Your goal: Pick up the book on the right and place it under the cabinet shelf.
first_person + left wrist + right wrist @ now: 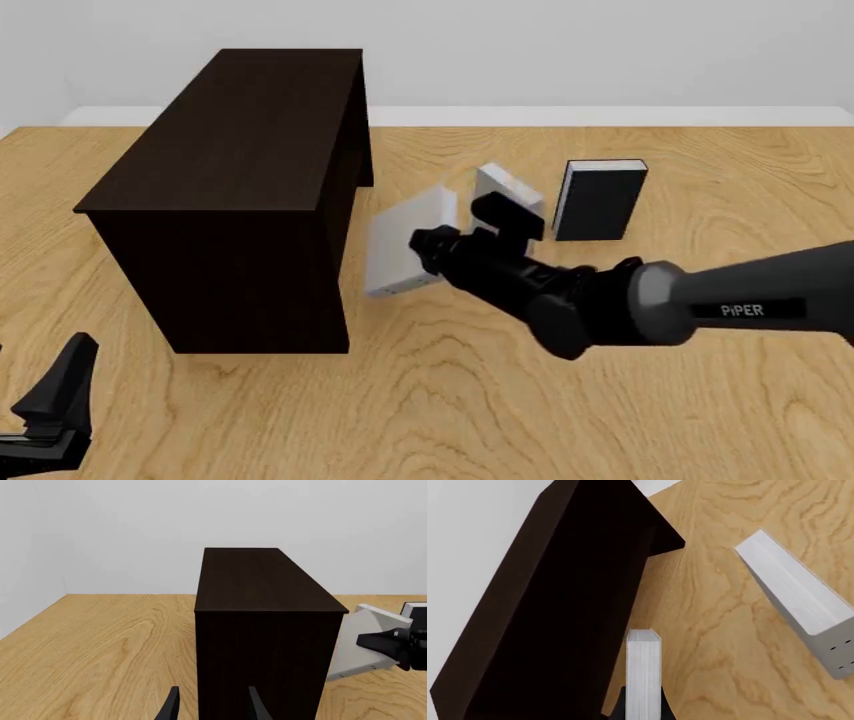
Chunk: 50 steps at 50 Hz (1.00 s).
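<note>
Beside the cabinet | your right gripper has its jaws tight on the book | left gripper jaws wide, holding nothing.

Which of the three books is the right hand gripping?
The light grey hardcover book next to the dark brown wooden cabinet, clamped in the right hand. The second grey book and the black-covered book stand free, farther right.
</note>
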Each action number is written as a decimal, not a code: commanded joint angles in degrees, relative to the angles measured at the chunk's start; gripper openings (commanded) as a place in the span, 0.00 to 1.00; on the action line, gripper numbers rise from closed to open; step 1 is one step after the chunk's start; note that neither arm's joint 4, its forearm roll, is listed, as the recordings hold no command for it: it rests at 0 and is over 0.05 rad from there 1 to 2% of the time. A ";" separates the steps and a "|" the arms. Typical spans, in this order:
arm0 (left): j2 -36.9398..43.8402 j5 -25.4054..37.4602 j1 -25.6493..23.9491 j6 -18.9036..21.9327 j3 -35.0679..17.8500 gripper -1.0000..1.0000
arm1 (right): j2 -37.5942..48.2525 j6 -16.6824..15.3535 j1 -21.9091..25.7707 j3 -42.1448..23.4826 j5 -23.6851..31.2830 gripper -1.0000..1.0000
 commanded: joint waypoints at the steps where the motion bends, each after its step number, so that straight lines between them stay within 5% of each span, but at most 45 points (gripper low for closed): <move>1: 0.00 0.00 0.00 -0.01 0.00 1.00 | 3.71 3.22 -0.12 -1.77 -4.03 0.00; 50: 0.00 0.00 -0.01 0.01 0.00 1.00 | 14.66 5.87 -1.05 -0.79 -11.21 0.00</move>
